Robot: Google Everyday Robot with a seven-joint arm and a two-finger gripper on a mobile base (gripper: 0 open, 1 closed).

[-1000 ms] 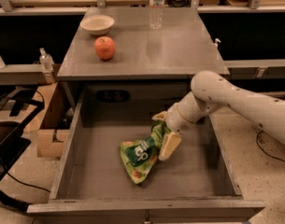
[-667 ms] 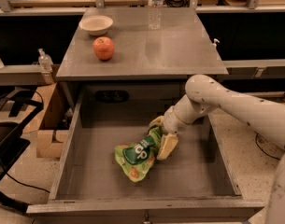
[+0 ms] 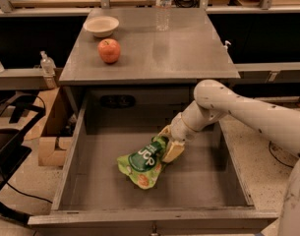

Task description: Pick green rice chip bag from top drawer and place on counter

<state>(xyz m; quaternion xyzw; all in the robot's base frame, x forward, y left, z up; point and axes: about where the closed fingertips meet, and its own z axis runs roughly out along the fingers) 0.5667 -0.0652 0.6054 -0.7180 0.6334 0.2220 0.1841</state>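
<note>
Gripping the green rice chip bag (image 3: 141, 162) by its upper right end, the gripper (image 3: 168, 142) sits low inside the open top drawer (image 3: 66, 173), its jaws closed narrowly on the crumpled foil. The bag trails down and left from them, close to the drawer floor; whether it touches is unclear. The hold takes only an edge, so the slick foil could slip out during the lift. The dangling body could also catch the tabletop (image 3: 189, 48) edge overhead, and a careless placement might knock the apple (image 3: 109, 50) or bowl (image 3: 101, 26).
</note>
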